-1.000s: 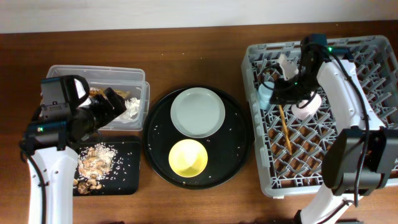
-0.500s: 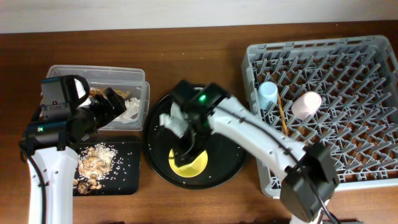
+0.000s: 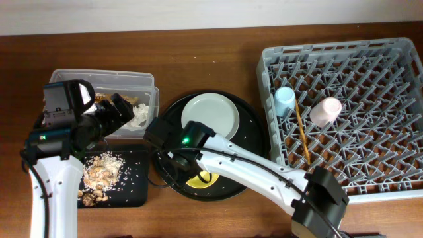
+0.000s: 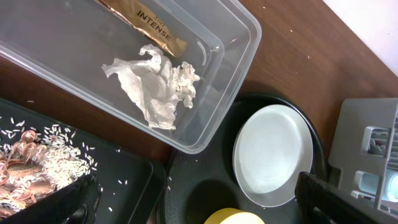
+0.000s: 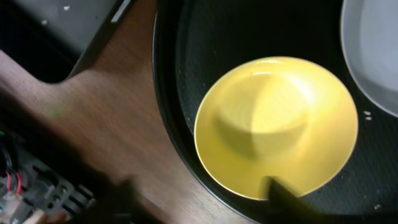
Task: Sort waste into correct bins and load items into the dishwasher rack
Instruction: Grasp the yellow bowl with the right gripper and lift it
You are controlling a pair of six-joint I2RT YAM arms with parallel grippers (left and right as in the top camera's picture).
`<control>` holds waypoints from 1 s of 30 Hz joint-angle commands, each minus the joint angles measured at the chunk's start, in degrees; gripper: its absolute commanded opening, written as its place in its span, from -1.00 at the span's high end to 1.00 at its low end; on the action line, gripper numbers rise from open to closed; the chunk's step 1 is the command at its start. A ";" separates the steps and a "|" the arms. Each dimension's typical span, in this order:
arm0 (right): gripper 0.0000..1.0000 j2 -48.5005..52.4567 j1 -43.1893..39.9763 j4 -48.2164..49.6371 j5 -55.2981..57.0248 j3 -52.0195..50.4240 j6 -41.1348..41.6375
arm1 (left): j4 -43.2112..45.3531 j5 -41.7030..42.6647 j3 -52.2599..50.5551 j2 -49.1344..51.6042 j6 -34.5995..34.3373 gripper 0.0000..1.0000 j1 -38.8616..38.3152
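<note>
Hovering over yellow bowl (image 5: 277, 124), right hand (image 5: 202, 193) spread, empty, grey plate (image 3: 210, 118) beside, round black tray (image 3: 252, 151) beneath

- A robot test setup staged as a dish-clearing station is indicated, rather than a working kitchen;
- a left arm (image 3: 49, 178) and a right arm (image 3: 244, 172) are mounted at a brown wooden bench (image 3: 211, 53) backed by a plain pale wall (image 3: 198, 13);
- a grey dishwasher rack (image 3: 266, 112), a clear tub (image 3: 99, 73) and a round black tray (image 3: 254, 142) are laid out on it.

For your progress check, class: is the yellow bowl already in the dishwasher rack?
No, the yellow bowl sits on the round black tray, outside the dishwasher rack.
</note>
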 commanded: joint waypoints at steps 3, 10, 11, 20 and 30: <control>0.09 0.55 0.15 7.82 -0.50 -9.01 0.66 | 0.11 -0.22 0.35 -0.20 -0.46 -0.99 0.20; 0.63 0.55 0.13 24.76 -0.13 -23.89 0.46 | 0.11 -0.22 0.35 -0.20 -0.46 -0.99 0.20; 0.80 0.50 0.09 24.79 -0.13 -23.69 0.46 | 0.11 -0.22 0.35 -0.20 -0.46 -0.99 0.20; 0.91 -7.74 -3.50 -2.19 0.59 -2.29 -2.21 | 0.11 -0.22 0.35 -0.20 -0.46 -0.99 0.20; 0.91 -22.75 -34.64 -13.73 -44.87 -3.82 -29.07 | 0.11 -0.22 0.33 -0.20 -0.46 -0.99 0.20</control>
